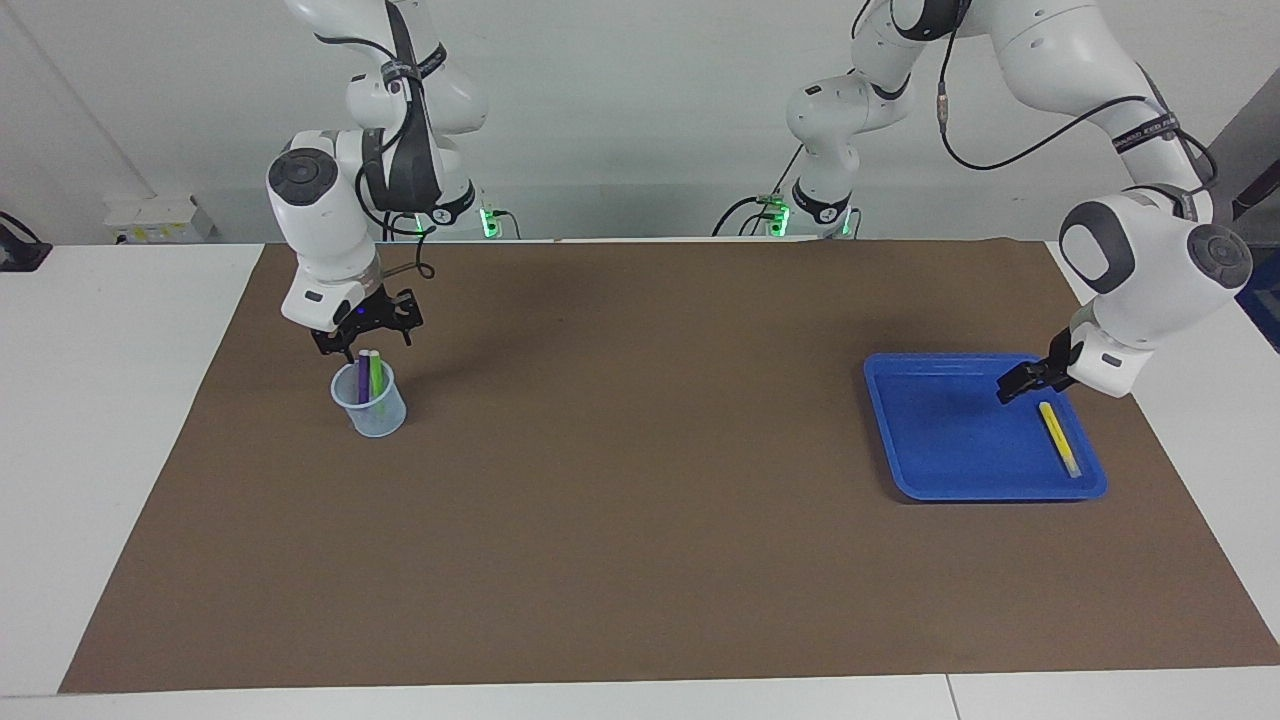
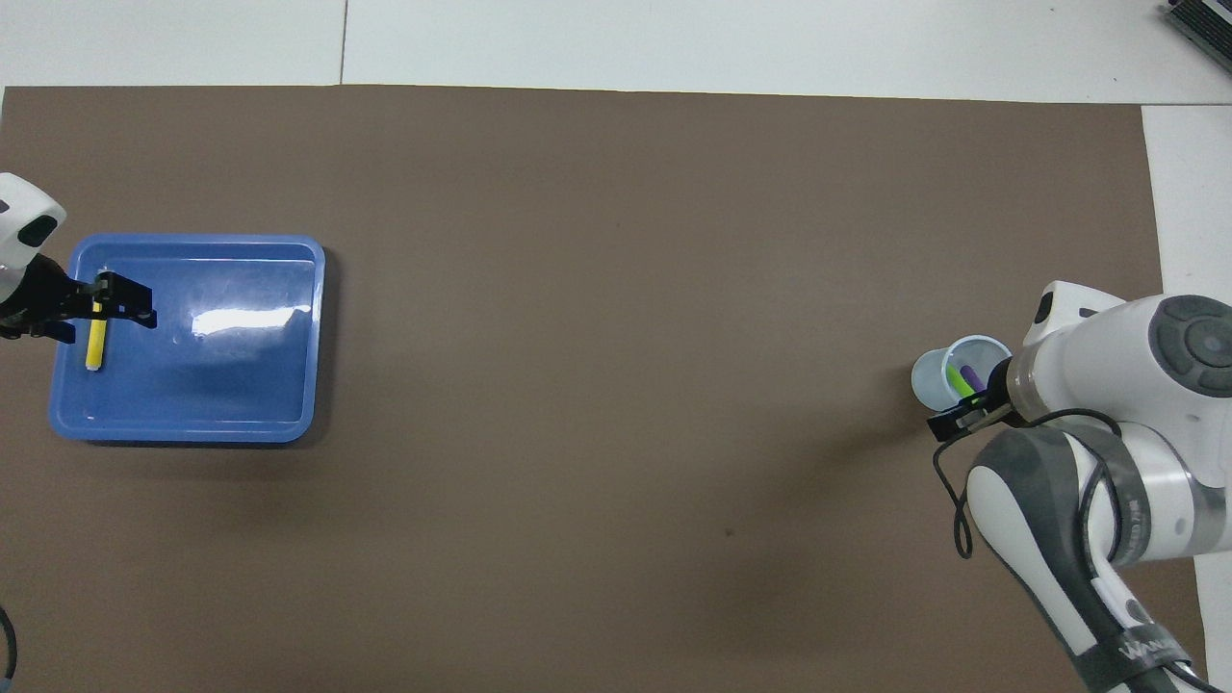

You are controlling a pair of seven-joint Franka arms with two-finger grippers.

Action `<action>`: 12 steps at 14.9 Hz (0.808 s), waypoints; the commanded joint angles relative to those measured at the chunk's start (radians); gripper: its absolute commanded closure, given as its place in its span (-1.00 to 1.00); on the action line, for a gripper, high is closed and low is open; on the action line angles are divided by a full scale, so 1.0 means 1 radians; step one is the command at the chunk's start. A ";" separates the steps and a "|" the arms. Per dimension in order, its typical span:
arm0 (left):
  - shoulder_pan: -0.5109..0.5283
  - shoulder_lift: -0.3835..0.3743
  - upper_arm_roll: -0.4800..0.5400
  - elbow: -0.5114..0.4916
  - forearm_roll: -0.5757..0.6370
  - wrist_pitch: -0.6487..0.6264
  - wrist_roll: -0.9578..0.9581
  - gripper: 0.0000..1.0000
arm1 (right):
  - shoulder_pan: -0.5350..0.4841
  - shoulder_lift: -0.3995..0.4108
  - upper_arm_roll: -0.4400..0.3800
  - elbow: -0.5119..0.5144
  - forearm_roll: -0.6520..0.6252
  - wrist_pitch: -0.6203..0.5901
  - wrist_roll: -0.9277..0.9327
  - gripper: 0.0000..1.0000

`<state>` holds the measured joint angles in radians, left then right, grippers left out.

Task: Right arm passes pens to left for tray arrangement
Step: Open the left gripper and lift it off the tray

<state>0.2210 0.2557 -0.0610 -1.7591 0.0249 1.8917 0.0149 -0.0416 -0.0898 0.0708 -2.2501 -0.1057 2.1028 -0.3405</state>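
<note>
Facing view first: tray [image 1: 940, 440] sits on the brown mat [image 1: 640, 500] toward the left arm's end of the table. Yellow pen [image 1: 1056, 437] lies flat inside it, along the rim at the outer end of the table, pale cap end pointing away from the robots. Left gripper [image 1: 1022, 381] hangs over the tray's robot-side corner, above the pen and clear of it, fingers spread, holding nothing. Right gripper [image 1: 362, 329] hovers over the cup [image 1: 370, 400] at the right arm's end of the mat, tips just above the pen tops. Purple pen [image 1: 363, 378] and green pen [image 1: 376, 376] stand upright in the cup, side by side. Right fingers stand apart, not closed on either pen (no contact that I can make out).

Overhead view: tray [image 2: 241, 385], with the yellow pen [image 2: 95, 343] inside and parallel to its outer rim; left gripper [image 2: 114, 298] crosses over the pen's farther end, fingers parted. Cup [image 2: 932, 377] is partly covered by the right gripper [image 2: 962, 409]; green pen [image 2: 955, 377] and purple pen [image 2: 970, 373] show inside the rim.
</note>
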 commanded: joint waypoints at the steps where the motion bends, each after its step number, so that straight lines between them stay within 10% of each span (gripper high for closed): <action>1: -0.065 -0.050 0.010 -0.022 -0.017 -0.075 -0.202 -1.00 | -0.015 -0.007 0.010 -0.014 -0.037 0.006 0.006 -0.46; 5: -0.124 -0.095 0.003 -0.028 -0.161 -0.132 -0.493 -1.00 | -0.030 -0.007 0.012 -0.011 -0.081 0.006 0.003 -0.14; 12: -0.308 -0.165 0.001 -0.062 -0.309 -0.207 -0.855 -1.00 | -0.040 -0.001 0.012 -0.013 -0.095 0.019 -0.020 -0.13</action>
<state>-0.0193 0.1340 -0.0751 -1.7782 -0.2574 1.6879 -0.7258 -0.0604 -0.0898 0.0706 -2.2519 -0.1807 2.1028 -0.3456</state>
